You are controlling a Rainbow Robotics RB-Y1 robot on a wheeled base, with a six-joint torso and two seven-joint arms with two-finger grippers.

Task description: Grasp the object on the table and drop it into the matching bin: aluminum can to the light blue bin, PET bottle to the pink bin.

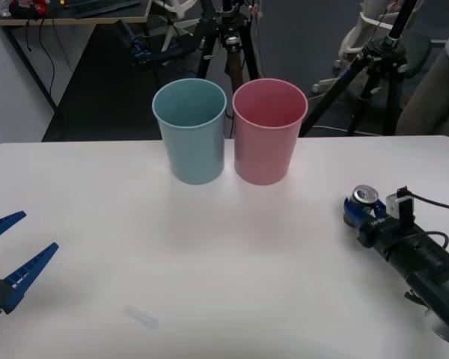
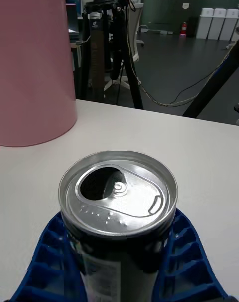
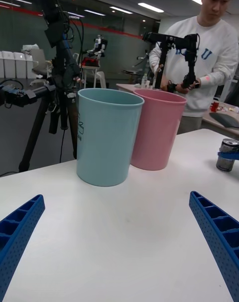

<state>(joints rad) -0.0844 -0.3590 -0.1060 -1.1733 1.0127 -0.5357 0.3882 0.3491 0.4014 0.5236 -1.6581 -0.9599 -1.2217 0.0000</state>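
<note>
Aluminum can (image 1: 363,202): stands upright on the tabletop (image 1: 224,284) at the right side, well right of both bins. Its silver top with the pull tab faces up and is already opened. Its long axis is vertical.

Right claw (image 1: 357,212): reaches in from the near right, level with the can. In the right wrist view the right claw (image 2: 119,262) has one blue ribbed finger on each side of the can body (image 2: 118,202), close against it. The claw appears closed on the can. The can base seems to be on the tabletop, so a lift is judged not yet begun.

Left claw (image 1: 11,250): parked at the near left of the tabletop, fingers spread wide, holding nothing. It lies well apart from the can; the right arm is the nearer one by far.

Light blue bin (image 1: 190,131): upright at the far centre, mouth open upward. This is the matching bin for the can.

Pink bin (image 1: 269,131): upright just beside the light blue bin on its right, the rims nearly touching. It stands between the can and the target.

Governing relation: the target bin lies far and left of the held can, with the pink bin on the direct path.

Judged requirement: lift above rim height, carry left past the pink bin, release over the light blue mouth.

Risk: releasing early drops the can into the pink bin.
</note>
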